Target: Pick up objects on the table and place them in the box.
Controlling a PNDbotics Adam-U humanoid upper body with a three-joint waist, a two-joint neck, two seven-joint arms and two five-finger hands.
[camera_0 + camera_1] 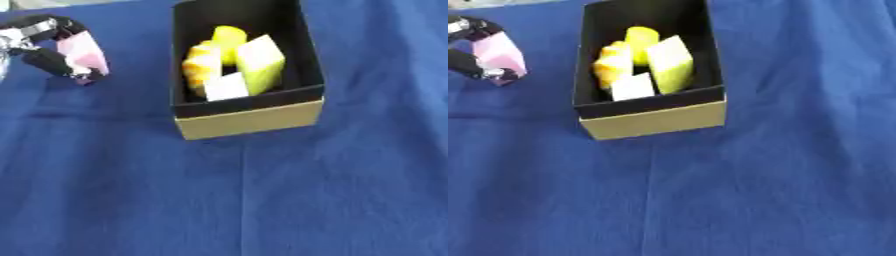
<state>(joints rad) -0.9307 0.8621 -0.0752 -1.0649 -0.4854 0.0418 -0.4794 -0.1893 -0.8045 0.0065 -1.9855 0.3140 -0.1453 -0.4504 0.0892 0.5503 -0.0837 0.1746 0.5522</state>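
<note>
Left hand (48, 47): upper left, we see fingers curled round pink block (85, 52).
Box (249, 119): top centre on blue surface (289, 195), yellow and white pieces inside.

A plain blue cloth (262, 200) covers the bench. The box (249, 120) is tan outside, black inside, holding yellow, orange and white things. The black-and-silver robot hand (44, 47) grips a pink block (85, 52).

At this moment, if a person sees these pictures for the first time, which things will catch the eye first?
First the box, black inside with a tan front, standing upper centre on the blue cloth, with yellow and white objects packed in it. Then the left hand at the upper left, curled round a pink object to the left of the box.
</note>
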